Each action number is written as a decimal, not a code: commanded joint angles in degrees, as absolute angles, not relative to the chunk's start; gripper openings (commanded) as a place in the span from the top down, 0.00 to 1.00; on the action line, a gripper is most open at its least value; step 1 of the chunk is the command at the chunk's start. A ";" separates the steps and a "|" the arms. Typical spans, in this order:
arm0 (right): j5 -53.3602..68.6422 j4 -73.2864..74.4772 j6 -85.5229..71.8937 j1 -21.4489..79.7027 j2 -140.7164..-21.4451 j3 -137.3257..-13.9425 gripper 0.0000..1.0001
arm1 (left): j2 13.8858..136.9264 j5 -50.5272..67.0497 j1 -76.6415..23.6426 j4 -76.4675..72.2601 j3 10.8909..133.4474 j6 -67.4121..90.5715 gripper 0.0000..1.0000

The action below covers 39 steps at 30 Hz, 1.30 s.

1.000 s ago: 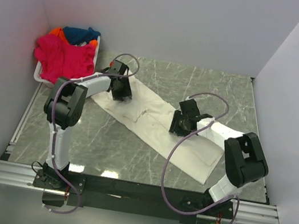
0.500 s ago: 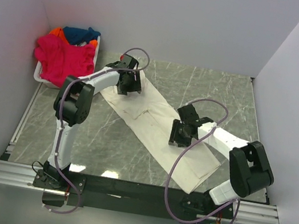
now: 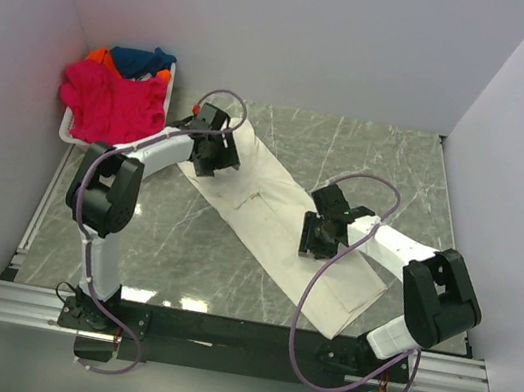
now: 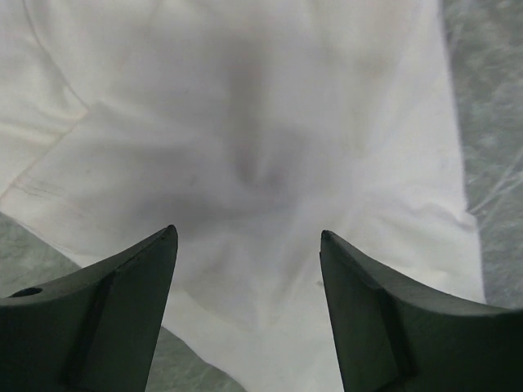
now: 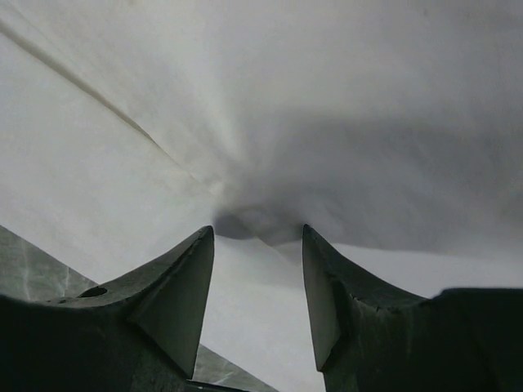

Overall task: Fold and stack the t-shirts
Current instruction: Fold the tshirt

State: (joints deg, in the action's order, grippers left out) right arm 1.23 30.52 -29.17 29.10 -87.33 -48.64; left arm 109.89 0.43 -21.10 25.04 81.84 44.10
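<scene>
The cream t-shirt [image 3: 260, 206] lies in a long diagonal band on the marble table, from back left to front right. My left gripper [image 3: 213, 154] hovers over its back-left end. In the left wrist view that gripper [image 4: 247, 235] is open, with only flat cloth [image 4: 261, 122] under its jaws. My right gripper [image 3: 319, 237] is at the band's middle. In the right wrist view it [image 5: 257, 229] is part open around a fold of the cream cloth [image 5: 327, 82], and creases pull toward its tips. The pink [image 3: 111, 103], dark blue [image 3: 139, 61] and orange [image 3: 97, 55] t-shirts are piled in the basket.
A white plastic basket [image 3: 66, 133] stands at the back left against the left wall. Grey marble table [image 3: 220, 260] shows in front of the cloth and at the back right. White walls close three sides. A purple cable [image 3: 305, 295] loops beside the right arm.
My left gripper has opened and let go of the shirt's back-left end. My right gripper has drawn its fold toward the front, and the shirt's right part has swung with it.
</scene>
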 commanded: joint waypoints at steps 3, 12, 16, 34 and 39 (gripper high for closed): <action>0.79 28.30 -28.56 29.36 -87.98 -48.26 0.46 | 113.63 1.15 -21.18 23.63 80.07 46.15 0.24; 4.74 26.54 -30.67 30.32 -88.06 -44.48 0.47 | 121.11 0.79 -20.48 23.47 84.63 42.46 0.23; 7.20 24.88 -33.82 34.00 -88.77 -42.80 0.48 | 125.85 0.79 -20.48 26.27 91.65 39.30 0.24; 5.45 30.66 -40.26 45.09 -90.80 -58.09 0.48 | 130.89 6.50 -20.83 25.41 111.97 30.23 0.21; 3.61 32.61 -38.24 45.09 -87.28 -55.29 0.48 | 124.99 4.93 -21.79 26.89 111.89 32.69 0.20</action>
State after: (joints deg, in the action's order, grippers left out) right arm 5.98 29.36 -39.55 44.91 -91.05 -56.03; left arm 133.12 5.06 -20.75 27.77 111.33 31.99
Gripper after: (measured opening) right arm 0.516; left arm 0.793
